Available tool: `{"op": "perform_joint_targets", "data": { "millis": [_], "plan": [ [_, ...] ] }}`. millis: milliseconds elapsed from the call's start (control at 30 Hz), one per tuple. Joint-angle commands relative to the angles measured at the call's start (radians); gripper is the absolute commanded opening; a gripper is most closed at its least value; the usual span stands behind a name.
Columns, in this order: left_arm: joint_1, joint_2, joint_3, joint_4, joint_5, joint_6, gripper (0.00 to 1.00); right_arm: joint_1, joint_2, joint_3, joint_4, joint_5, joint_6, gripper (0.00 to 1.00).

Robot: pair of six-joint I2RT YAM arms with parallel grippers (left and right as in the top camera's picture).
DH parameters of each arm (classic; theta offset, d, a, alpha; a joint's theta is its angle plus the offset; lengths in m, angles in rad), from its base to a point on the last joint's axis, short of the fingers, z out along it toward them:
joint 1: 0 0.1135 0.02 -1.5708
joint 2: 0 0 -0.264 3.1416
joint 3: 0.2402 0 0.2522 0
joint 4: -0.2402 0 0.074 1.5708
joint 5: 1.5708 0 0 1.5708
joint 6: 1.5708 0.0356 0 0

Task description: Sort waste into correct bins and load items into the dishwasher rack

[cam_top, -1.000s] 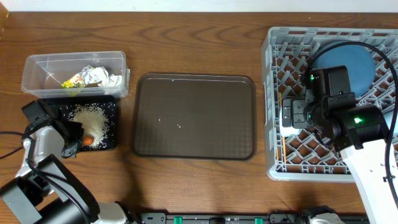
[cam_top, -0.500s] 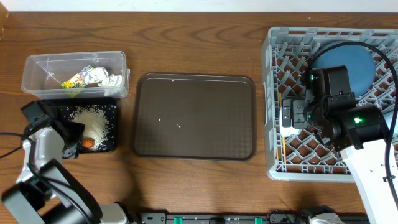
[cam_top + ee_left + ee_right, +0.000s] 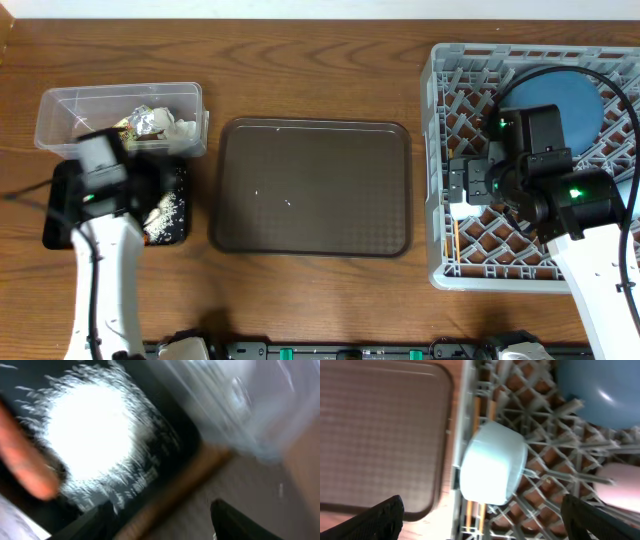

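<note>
Inside the rack, chopsticks [image 3: 476, 412] lie along its left wall; all fingers [image 3: 370, 520] spread, empty.

Both my arms look alike: white tubular links, boxy black wrists. The left gripper [image 3: 165, 522] and right gripper [image 3: 490, 520] have plain matte-black fingers. Small green lights [image 3: 575, 193] and a thin black cable [image 3: 570, 68] mark the right arm [image 3: 600, 270].

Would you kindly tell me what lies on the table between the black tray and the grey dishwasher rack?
The brown serving tray lies there, as the overhead view shows.
</note>
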Motion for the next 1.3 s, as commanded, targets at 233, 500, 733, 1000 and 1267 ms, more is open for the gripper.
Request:
{"op": "perform_joint_targets", "data": {
  "millis": [233,500,733,1000,1267],
  "plan": [
    [-0.381,0.02,0.223,-0.309,-0.008,0.275,0.72,-0.016,0.073,-0.003,0.128,-0.234,-0.05,0.99],
    [-0.377,0.1,0.492,-0.735,-0.015,0.4,0.76,-0.166,0.074,-0.003,0.055,-0.269,-0.041,0.99],
    [-0.343,-0.135,0.46,-0.701,-0.015,0.407,0.77,-0.282,-0.058,-0.003,-0.061,-0.241,-0.099,0.99],
    [-0.343,-0.612,0.237,-0.49,-0.051,0.416,0.82,-0.281,-0.389,-0.134,-0.003,-0.149,-0.1,0.99],
    [-0.343,-0.94,0.019,-0.462,-0.051,0.39,0.92,-0.282,-0.73,-0.343,0.043,-0.094,-0.098,0.99]
  ]
}}
